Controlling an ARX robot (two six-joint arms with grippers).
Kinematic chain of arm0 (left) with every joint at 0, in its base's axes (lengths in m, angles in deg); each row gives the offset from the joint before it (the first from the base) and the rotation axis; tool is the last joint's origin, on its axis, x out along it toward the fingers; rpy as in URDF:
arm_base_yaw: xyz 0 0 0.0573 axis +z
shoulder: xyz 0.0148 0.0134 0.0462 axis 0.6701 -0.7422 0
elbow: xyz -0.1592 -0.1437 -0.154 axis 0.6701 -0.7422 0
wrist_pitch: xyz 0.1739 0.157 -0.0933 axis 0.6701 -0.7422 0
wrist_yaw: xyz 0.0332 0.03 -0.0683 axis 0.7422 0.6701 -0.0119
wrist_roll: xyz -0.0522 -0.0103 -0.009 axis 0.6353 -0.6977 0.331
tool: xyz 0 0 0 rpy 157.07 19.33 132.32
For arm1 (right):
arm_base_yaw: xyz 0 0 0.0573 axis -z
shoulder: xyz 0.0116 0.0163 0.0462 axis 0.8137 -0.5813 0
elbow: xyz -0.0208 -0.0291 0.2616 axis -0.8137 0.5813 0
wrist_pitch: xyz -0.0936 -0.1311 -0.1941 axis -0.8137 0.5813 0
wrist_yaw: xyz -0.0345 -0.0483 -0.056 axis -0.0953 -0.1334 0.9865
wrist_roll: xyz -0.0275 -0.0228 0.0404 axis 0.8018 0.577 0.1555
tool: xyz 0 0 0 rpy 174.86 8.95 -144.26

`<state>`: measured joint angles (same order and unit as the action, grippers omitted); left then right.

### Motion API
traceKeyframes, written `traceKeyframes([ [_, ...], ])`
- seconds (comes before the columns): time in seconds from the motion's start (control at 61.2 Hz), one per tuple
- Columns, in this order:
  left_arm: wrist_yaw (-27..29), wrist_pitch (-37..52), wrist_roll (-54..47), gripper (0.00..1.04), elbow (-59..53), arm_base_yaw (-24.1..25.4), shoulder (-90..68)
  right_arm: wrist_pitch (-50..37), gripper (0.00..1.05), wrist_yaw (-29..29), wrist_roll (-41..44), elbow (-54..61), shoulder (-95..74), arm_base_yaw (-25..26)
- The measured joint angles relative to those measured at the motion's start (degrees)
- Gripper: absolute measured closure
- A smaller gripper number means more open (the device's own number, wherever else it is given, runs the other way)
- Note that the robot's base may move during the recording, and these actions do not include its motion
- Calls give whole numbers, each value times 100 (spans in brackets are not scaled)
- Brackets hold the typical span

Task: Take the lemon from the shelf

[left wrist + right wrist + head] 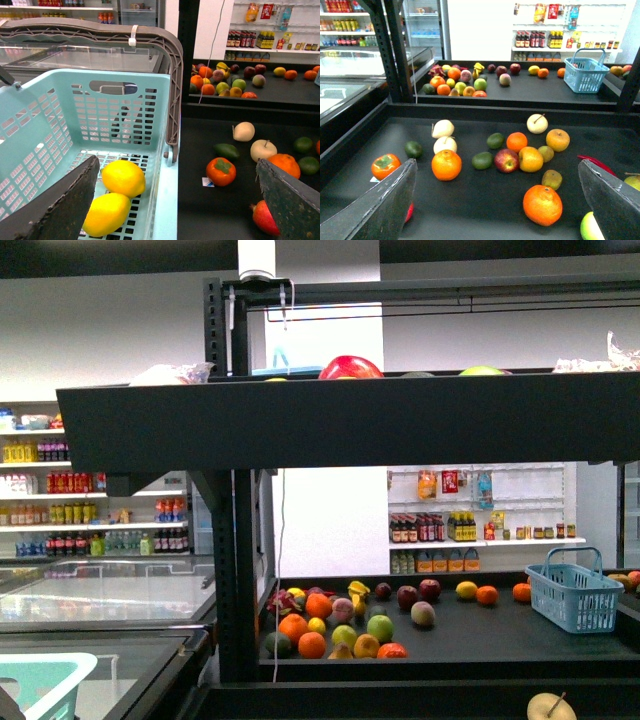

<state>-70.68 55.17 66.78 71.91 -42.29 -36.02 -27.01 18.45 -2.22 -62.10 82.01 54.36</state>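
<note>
Because both arms are seen only through their own wrist cameras, gripper state is read from there: the left gripper point(177, 165) has its dark padded fingers point(55, 210) spread wide with nothing between them, and the right gripper point(497, 164) is likewise spread and empty.

Two smooth yellow oval lemons point(122, 177) already lie touching in the pale blue slotted plastic basket point(75, 100) under the left gripper. On the large black metal shelf point(350, 420), the likeliest remaining target is a small yellow oval fruit point(533, 70), probably a lemon, near the back edge of the far tier, just beside a round orange point(543, 72). It is well apart from the right gripper, which hangs over the near tier of mixed fruit.

Handling judgement:
- Weight: light; one gripper suffices.
- Body: firm, with a slightly yielding rind; moderate pressure is safe.
- Surface: waxy and curved, so it may roll or slip out of a loose grasp.
- Hold: place the pads across the widest middle, not the tapered ends.
</note>
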Motion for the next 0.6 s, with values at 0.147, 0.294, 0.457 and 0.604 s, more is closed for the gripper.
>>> traceKeyframes([
  [0.147,0,0,0,8,0,0,0,0,7,0,0,-2,0,0],
  [0.294,0,0,0,8,0,0,0,0,7,0,0,0,0,0],
  [0.457,0,0,-2,8,0,0,0,0,7,0,0,0,0,0],
  [0.604,0,0,0,8,0,0,0,0,7,0,0,0,0,0],
])
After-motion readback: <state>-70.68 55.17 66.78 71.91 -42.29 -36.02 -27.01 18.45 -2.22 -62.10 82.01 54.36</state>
